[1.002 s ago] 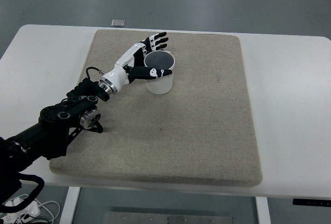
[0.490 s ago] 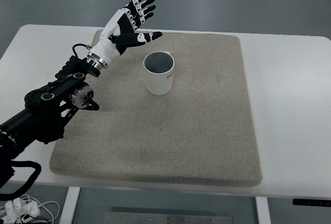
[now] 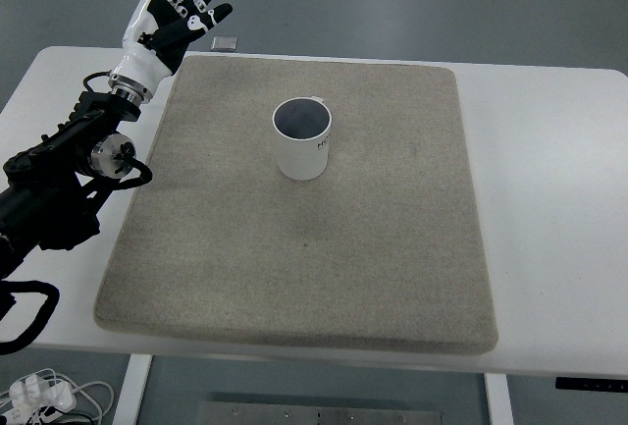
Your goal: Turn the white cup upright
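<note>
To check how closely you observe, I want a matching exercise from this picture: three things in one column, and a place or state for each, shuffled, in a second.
Things:
1. white cup
2. left hand
3. beige mat

Descriptions:
A. lies flat on the white table
B. stands upright, mouth up
C. fingers spread, holds nothing, beyond the table's far left corner

Pairs: 1-B, 2-C, 3-A

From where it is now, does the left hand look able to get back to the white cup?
Probably yes: the left hand is raised, open and empty, and only bare mat lies between it and the upright white cup.
</note>
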`<action>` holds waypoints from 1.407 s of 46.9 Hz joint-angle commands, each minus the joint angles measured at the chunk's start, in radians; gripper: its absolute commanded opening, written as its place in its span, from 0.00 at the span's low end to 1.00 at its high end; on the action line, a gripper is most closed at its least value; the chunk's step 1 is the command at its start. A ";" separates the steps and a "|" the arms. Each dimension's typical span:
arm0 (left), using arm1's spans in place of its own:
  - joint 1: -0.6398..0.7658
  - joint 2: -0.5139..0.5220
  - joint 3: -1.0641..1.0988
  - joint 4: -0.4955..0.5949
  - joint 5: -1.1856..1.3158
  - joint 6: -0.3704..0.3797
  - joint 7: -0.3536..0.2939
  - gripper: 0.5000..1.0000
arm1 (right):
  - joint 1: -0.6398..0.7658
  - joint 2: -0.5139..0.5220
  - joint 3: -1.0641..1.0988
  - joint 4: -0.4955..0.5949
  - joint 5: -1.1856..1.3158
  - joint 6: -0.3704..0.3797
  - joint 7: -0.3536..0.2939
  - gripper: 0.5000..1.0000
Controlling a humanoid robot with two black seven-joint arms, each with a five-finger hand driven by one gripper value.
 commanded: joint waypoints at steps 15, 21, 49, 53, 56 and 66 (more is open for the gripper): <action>-0.026 -0.005 -0.009 0.029 -0.324 -0.017 0.126 0.99 | 0.000 0.000 0.000 0.001 -0.003 0.003 -0.006 0.90; -0.052 -0.009 -0.011 0.078 -0.343 -0.011 0.189 0.99 | 0.000 0.000 0.003 0.004 0.000 0.008 -0.006 0.90; -0.109 -0.037 -0.043 0.132 -0.580 0.084 0.528 0.99 | 0.000 0.000 0.011 0.006 0.011 0.011 -0.001 0.90; -0.106 -0.049 -0.045 0.135 -0.591 0.079 0.542 0.99 | 0.000 0.000 0.011 0.006 0.011 0.011 0.000 0.90; -0.106 -0.051 -0.045 0.144 -0.591 0.078 0.543 0.99 | 0.000 0.000 0.011 0.006 0.011 0.012 0.000 0.90; -0.104 -0.077 -0.054 0.182 -0.594 0.073 0.543 0.99 | 0.000 0.000 0.012 0.010 0.012 0.012 0.000 0.90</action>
